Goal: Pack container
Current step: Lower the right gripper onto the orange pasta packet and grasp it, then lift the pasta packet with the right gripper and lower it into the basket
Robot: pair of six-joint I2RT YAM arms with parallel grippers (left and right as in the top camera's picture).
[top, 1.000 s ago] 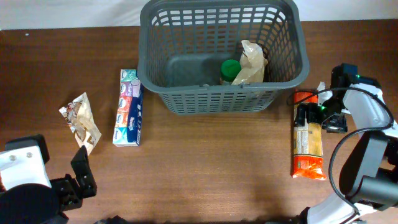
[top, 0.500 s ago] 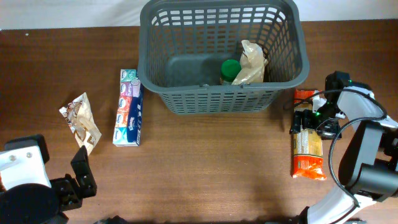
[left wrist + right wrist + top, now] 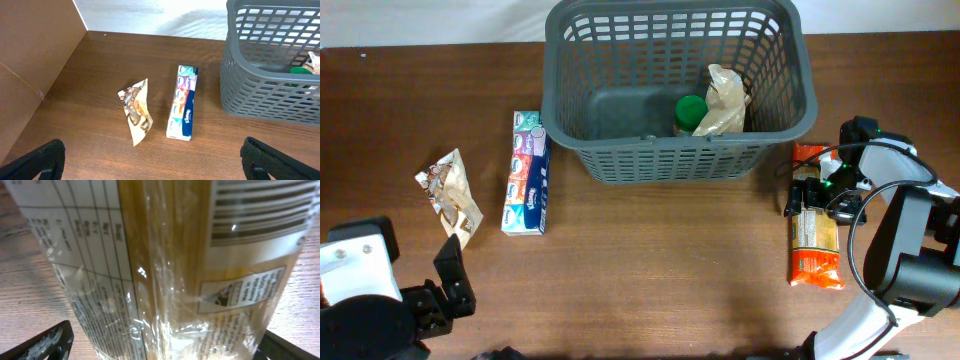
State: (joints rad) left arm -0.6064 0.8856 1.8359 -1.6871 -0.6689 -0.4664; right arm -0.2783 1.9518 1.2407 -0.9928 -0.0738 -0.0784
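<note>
Straddling pasta packet (image 3: 816, 240), right fingers (image 3: 47, 342) wide open beside container (image 3: 670, 160); left fingers (image 3: 35, 160) wide open, empty, well apart.

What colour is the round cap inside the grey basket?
The round cap is green, seen best in the overhead view.

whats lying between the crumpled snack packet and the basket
The tissue pack lies between the snack packet and the basket, nearer the basket. Both the overhead and left wrist views show it.
</note>
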